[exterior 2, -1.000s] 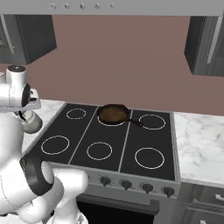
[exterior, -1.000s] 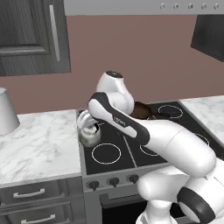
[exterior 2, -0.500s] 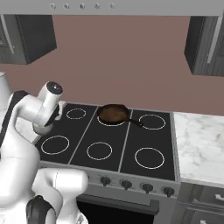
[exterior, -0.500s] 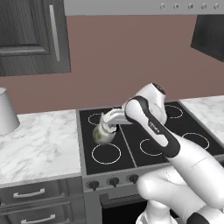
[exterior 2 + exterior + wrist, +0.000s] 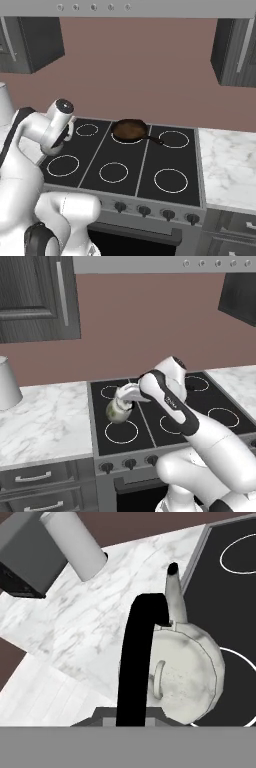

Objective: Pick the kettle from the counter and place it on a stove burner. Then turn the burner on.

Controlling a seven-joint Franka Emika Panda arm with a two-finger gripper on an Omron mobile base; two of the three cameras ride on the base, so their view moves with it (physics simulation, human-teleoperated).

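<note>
The end effector (image 5: 121,399) is pinched on the kettle (image 5: 117,412) by its black handle (image 5: 137,657), and the kettle hangs in the air over the cooktop's left column, off the counter (image 5: 45,421). The front-left burner (image 5: 121,432) lies just below and a touch toward the robot, so a short lowering looks like what's called for. The spout (image 5: 174,592) points toward the back wall. No brand or writing can be read.

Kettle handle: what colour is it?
Black, against the small rounded pale greenish-white kettle; its thin arched handle shows best in the hand view.
</note>
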